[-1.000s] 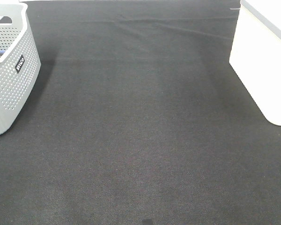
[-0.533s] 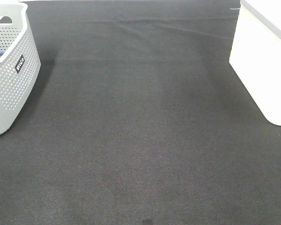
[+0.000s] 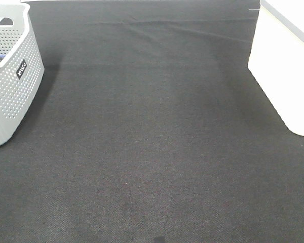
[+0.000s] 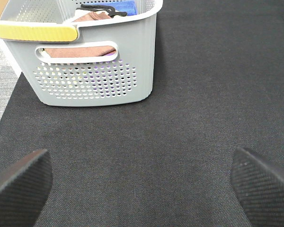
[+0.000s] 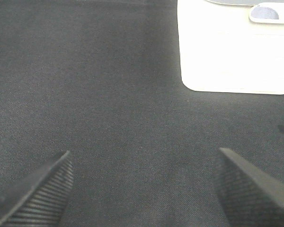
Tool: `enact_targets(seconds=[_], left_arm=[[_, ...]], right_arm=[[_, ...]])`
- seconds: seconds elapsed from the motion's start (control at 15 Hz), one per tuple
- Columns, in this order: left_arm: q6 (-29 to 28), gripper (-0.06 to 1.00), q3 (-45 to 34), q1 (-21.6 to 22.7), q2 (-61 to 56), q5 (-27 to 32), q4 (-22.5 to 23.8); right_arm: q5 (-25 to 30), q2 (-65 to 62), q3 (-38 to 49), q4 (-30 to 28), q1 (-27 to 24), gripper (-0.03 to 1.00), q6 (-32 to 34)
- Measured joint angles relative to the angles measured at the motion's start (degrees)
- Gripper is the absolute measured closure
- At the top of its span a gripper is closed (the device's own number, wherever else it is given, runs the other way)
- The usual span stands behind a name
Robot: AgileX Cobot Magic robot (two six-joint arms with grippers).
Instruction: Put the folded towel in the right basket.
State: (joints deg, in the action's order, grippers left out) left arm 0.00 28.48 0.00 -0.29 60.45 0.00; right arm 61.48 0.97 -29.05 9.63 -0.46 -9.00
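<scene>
The right basket point(image 3: 286, 66) is a plain white bin at the right edge of the high view; it also shows in the right wrist view point(image 5: 234, 52). A grey perforated basket point(image 3: 10, 76) stands at the far left. In the left wrist view this grey basket point(image 4: 90, 61) holds folded towels: a brown one point(image 4: 80, 49) behind the handle slot and a blue one point(image 4: 120, 5) further in. My left gripper point(image 4: 139, 182) is open and empty, short of the grey basket. My right gripper point(image 5: 144, 187) is open and empty above the mat. Neither arm shows in the high view.
A dark grey mat point(image 3: 152, 142) covers the table between the two baskets. The grey basket has a yellow rim strip point(image 4: 33, 30). A pale floor strip point(image 4: 0, 90) shows beyond the mat's edge in the left wrist view.
</scene>
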Motion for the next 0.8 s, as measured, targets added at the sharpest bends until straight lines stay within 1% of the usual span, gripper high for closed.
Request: enact_targets(seconds=[0.8], left_arm=[[0.00, -0.03, 0.00, 0.00, 0.00, 0.00, 0.00]], right_arm=[[-0.06, -1.32, 0.17, 0.34, 0.00, 0.20, 0.00]])
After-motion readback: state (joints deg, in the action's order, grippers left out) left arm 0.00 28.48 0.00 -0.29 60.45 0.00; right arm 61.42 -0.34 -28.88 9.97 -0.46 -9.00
